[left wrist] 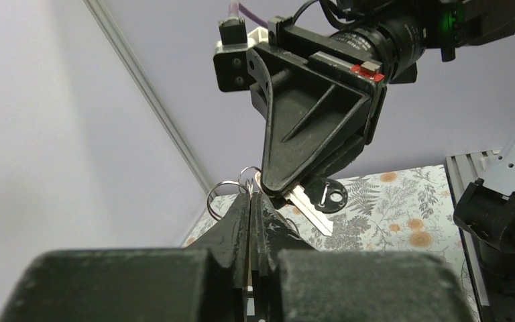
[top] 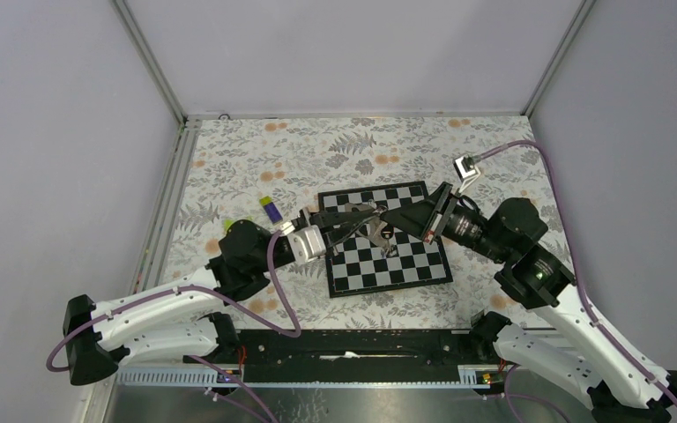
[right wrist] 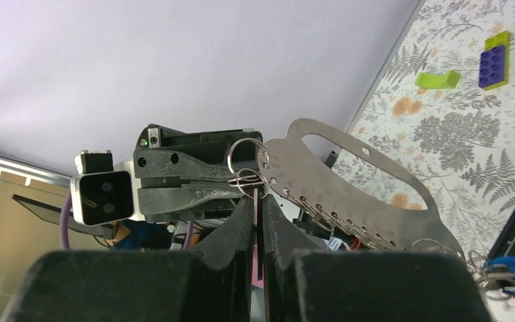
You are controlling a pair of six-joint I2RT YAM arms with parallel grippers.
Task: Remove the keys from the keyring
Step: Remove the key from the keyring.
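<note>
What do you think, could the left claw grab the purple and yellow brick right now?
Probably not right now. The brick lies uncovered nearby, but the left claw is shut on the keyring; it would need to let go first.

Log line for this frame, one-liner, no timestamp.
stage: key removal, held over chessboard | left fingers: shut on keyring | right fingers: shut on key | key off ring: cannot tell
</note>
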